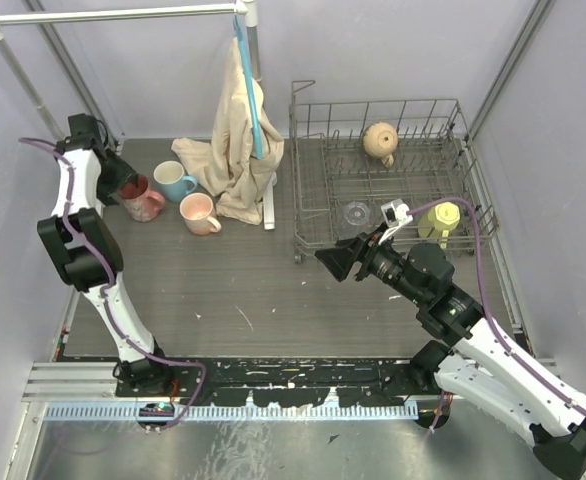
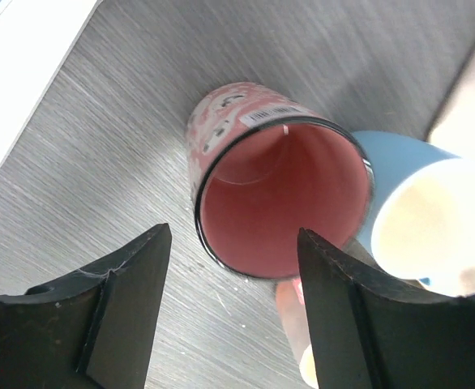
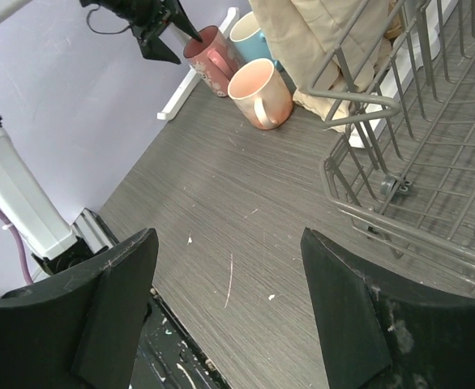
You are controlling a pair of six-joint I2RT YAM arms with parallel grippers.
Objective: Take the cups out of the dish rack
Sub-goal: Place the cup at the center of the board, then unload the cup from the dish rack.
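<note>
The grey wire dish rack (image 1: 296, 200) stands at the back right. It holds a tan mug (image 1: 380, 140), a clear glass (image 1: 356, 213) and a yellow-green mug (image 1: 439, 222). On the table at the back left stand a pink mug with white figures (image 1: 143, 200), a light blue mug (image 1: 173, 180) and a salmon pink mug (image 1: 199, 213). My left gripper (image 1: 125, 180) is open and empty just above the figured mug (image 2: 278, 203), next to the blue mug (image 2: 416, 211). My right gripper (image 1: 335, 258) is open and empty over the table beside the rack's front left corner (image 3: 359, 113). No cream mug shows.
A beige cloth (image 1: 235, 150) hangs from a white stand whose foot (image 1: 269, 205) lies between the mugs and the rack. Pale lavender walls close in the left, back and right sides. The black front rail (image 1: 273, 375) runs along the near edge.
</note>
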